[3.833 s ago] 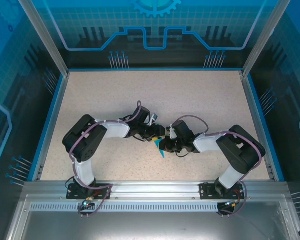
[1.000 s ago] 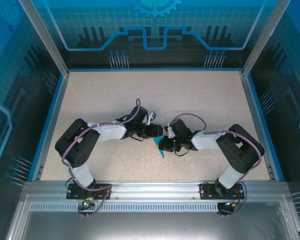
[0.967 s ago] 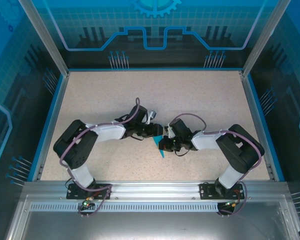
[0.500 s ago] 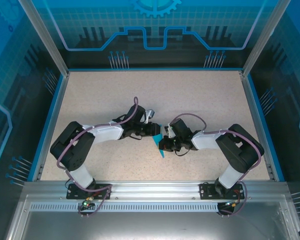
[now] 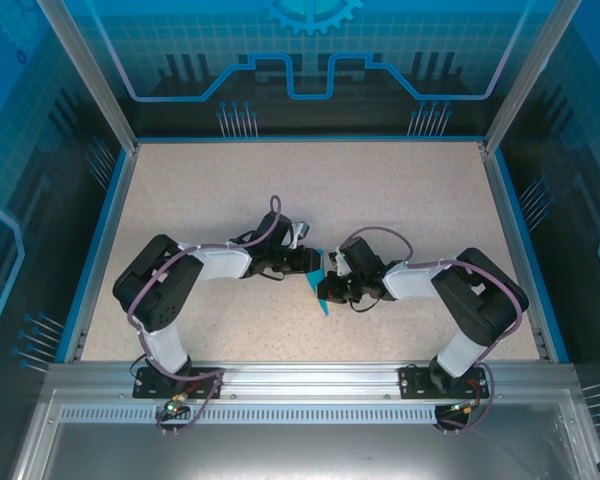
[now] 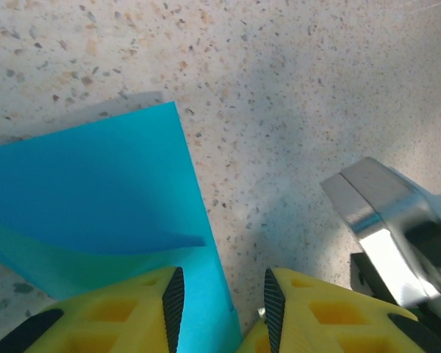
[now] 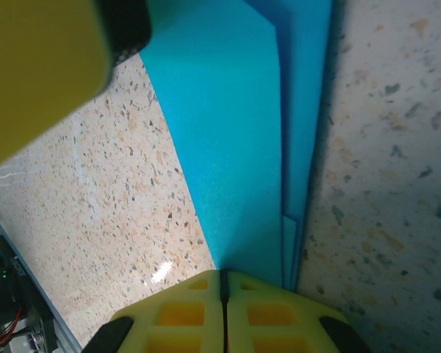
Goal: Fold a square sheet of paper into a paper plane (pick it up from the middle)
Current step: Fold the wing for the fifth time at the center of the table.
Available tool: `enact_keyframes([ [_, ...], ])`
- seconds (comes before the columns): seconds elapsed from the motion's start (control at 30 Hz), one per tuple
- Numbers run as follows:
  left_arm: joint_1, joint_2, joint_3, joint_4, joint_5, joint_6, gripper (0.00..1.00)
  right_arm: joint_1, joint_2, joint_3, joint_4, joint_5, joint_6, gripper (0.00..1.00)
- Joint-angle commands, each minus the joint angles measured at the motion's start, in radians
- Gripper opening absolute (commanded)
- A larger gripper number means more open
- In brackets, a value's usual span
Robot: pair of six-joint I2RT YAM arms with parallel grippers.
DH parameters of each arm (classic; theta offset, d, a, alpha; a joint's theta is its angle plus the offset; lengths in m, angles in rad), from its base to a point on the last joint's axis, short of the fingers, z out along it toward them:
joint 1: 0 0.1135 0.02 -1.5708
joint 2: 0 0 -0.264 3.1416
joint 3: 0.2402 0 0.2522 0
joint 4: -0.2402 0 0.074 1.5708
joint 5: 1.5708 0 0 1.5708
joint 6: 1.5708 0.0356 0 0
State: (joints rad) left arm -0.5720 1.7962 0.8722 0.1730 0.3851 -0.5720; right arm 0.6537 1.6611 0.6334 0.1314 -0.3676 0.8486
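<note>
The blue sheet of paper is folded into a slim pointed dart, the paper plane's shape, and sits at mid-table between both arms. My right gripper is shut on it. In the right wrist view the layered paper runs out from the closed right gripper. My left gripper meets the paper from the left. In the left wrist view its jaws stand apart, and the left gripper straddles one edge of the paper.
The speckled table has a blue rim and glass walls around it. A silver part of the right arm is close to my left fingers. A blurred yellow left finger hangs over the paper in the right wrist view.
My left jaws have narrowed around the paper's edge, and the left arm's elbow has shifted a little. The right gripper and the paper have stayed put.
</note>
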Motion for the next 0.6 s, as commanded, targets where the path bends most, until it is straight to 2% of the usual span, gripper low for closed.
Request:
enact_keyframes([
  [0.0, 0.012, 0.04, -0.002, 0.038, 0.001, 0.032, 0.38, -0.008, 0.035, -0.059, -0.141, 0.045, -0.002, 0.06],
  [0.27, 0.033, 0.107, 0.043, -0.01, -0.008, 0.055, 0.38, -0.008, 0.012, -0.073, -0.16, 0.048, -0.006, 0.06],
  [0.57, 0.068, 0.114, 0.086, -0.068, 0.001, 0.084, 0.38, -0.008, 0.002, -0.076, -0.189, 0.052, -0.026, 0.05],
])
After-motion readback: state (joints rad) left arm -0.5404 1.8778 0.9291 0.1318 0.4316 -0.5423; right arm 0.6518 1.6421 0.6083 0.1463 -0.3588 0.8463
